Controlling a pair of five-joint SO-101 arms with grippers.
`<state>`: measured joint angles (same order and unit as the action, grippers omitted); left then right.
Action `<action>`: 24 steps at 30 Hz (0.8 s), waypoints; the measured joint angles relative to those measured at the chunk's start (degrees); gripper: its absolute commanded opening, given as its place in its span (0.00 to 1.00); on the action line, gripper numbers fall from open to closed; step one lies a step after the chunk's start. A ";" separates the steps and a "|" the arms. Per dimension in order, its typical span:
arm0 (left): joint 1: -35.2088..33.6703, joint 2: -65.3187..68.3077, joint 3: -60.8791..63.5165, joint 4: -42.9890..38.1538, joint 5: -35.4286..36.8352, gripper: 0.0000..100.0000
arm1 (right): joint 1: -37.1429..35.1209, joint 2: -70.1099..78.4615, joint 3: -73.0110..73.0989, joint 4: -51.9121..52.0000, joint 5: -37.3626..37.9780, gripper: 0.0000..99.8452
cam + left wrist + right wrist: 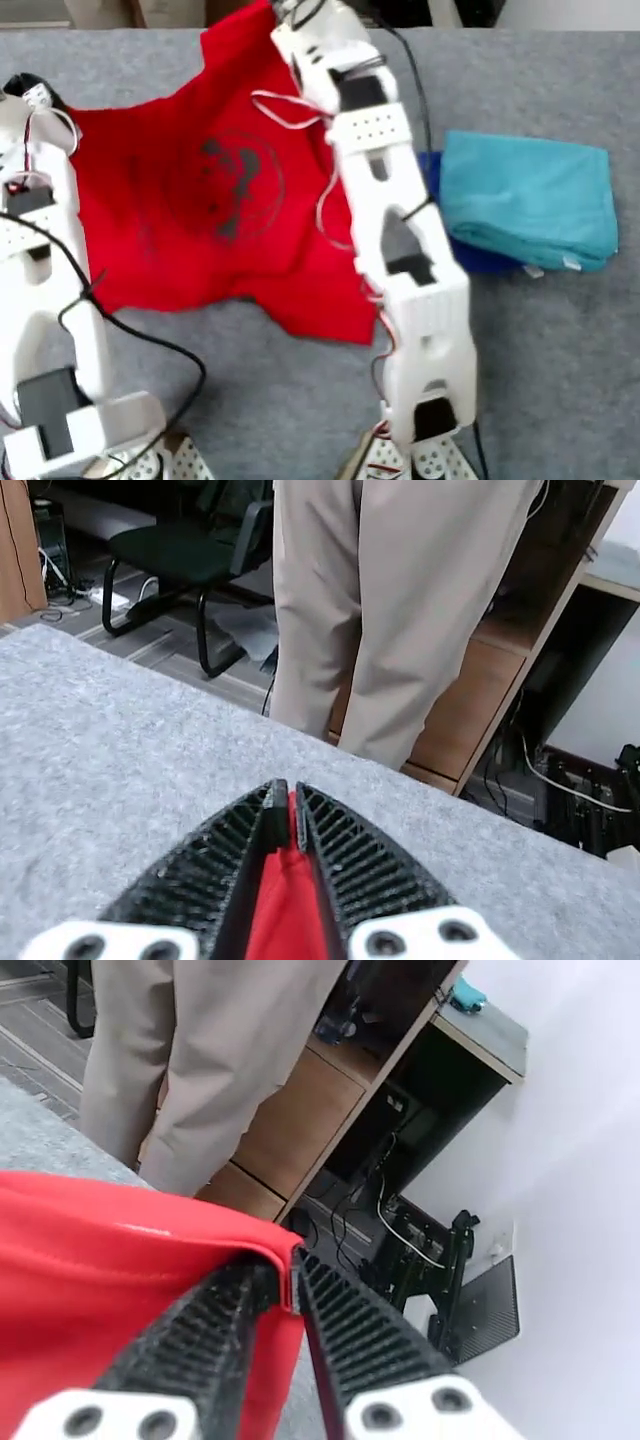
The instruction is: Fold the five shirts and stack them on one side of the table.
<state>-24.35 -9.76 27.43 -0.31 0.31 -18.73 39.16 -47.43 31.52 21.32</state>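
Left gripper [286, 792], right gripper [291, 1265] clamp red shirt [190, 230] | arm [400, 230] overlies it | teal shirt [530, 195] beside

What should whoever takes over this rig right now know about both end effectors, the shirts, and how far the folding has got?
Left end effector: shut on the red shirt, at its edge.
Right end effector: shut on the red shirt's far edge.
Done: a folded teal shirt lies on a blue garment on the gray table, on the right arm's side.
Left: the red shirt lies spread open, not yet folded; fold it, stack it, then do the remaining shirts.
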 measured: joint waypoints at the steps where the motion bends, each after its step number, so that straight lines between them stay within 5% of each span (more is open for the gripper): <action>1: 0.26 0.97 -0.18 -0.09 -0.18 0.02 | 0.26 1.23 -1.85 1.41 0.00 0.00; 10: 1.32 14.24 -3.34 -0.09 -0.26 0.02 | 0.70 10.73 -11.60 14.15 0.00 0.00; 24: 2.29 20.57 -19.60 -0.09 -0.26 0.02 | 0.79 23.21 -30.68 11.60 0.00 0.00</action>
<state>-22.07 10.81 7.82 -0.40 0.04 -17.93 62.37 -78.11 43.12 21.32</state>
